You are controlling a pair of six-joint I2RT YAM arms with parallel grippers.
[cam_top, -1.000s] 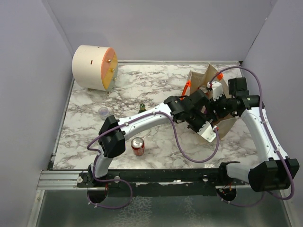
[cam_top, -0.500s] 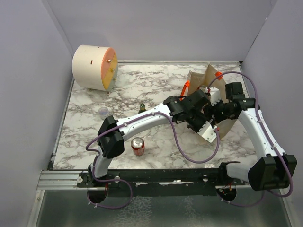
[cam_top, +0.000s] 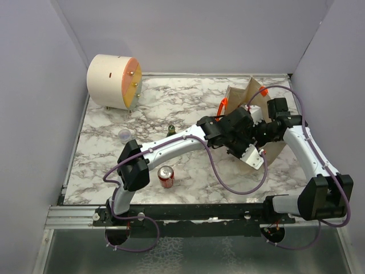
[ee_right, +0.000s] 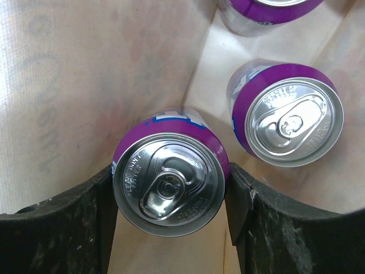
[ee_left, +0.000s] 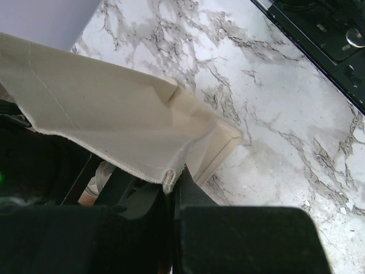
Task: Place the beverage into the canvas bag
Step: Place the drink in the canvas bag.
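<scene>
The purple can (ee_right: 168,182) sits inside the canvas bag (ee_left: 114,108), pinched at its sides by the right fingers (ee_right: 57,228); a second purple can (ee_right: 293,120) stands just beside it, a third (ee_right: 268,11) beyond; the left fingers (ee_left: 194,197), pressed together, pinch the bag's hemmed rim; a red can (cam_top: 166,176) stands on the marble surface (cam_top: 171,103), well apart from the bag.

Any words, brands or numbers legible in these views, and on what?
None can be read.
Lid of the nearer purple can: embossed lettering, blurred.
Lid of the second purple can: the same.
Wall of the canvas bag: faint print showing through, unreadable.
Label of the red can: too small.
</scene>
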